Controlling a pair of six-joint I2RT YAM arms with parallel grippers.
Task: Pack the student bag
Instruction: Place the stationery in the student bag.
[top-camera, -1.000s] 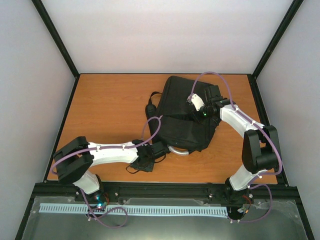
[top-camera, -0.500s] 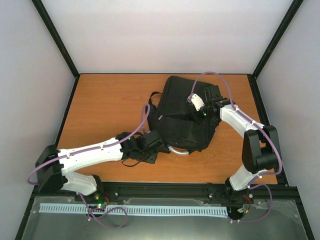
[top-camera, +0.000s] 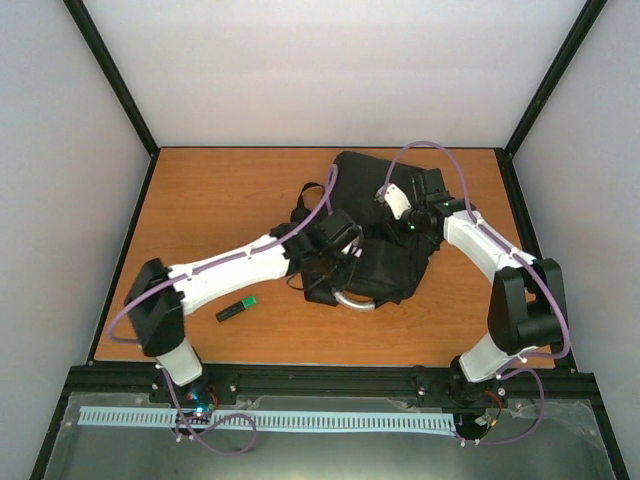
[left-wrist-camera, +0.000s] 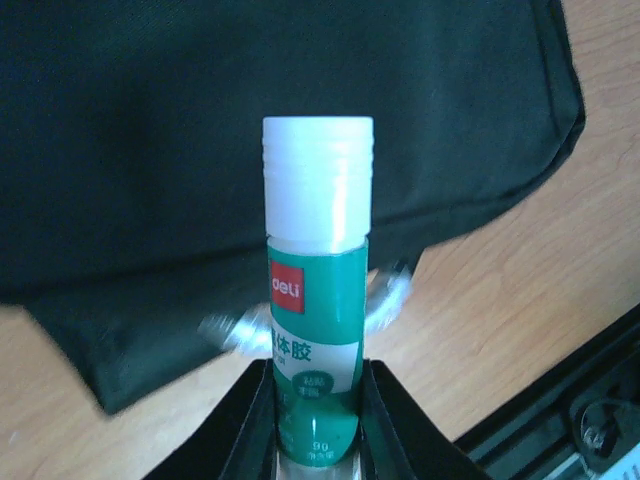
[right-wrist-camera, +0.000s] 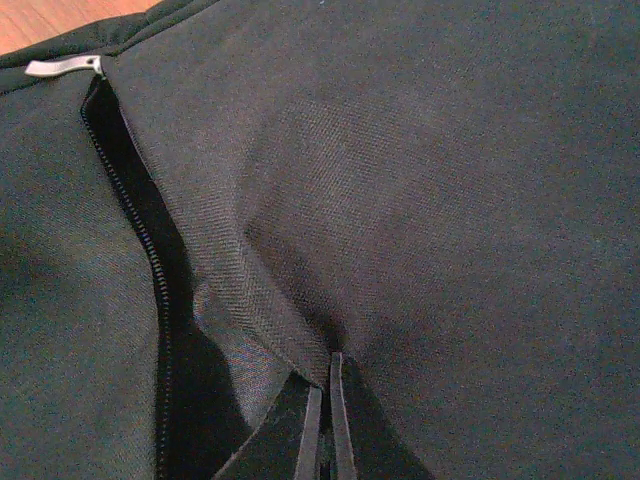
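The student bag (top-camera: 372, 192) is a large black backpack lying at the back right of the table, with its grey loop handle (top-camera: 356, 301) at the near edge. My left gripper (top-camera: 337, 236) hovers over the bag's left part and is shut on a green glue stick (left-wrist-camera: 317, 300) with a white cap, held upright above the bag (left-wrist-camera: 180, 140). My right gripper (top-camera: 393, 207) is shut on a fold of bag fabric (right-wrist-camera: 400, 200); the jaws pinch it beside an open zip slit (right-wrist-camera: 140, 230) with a silver zip pull (right-wrist-camera: 60, 66).
A green and black marker (top-camera: 236, 310) lies on the wooden table (top-camera: 210, 200) near the front left. The black frame rail (top-camera: 330, 378) runs along the table's near edge. Black straps (top-camera: 305, 205) stick out from the bag's left side.
My left arm has swung from the table's near edge up and right to the bag. The green marker on the table is now uncovered. The right arm has barely moved.
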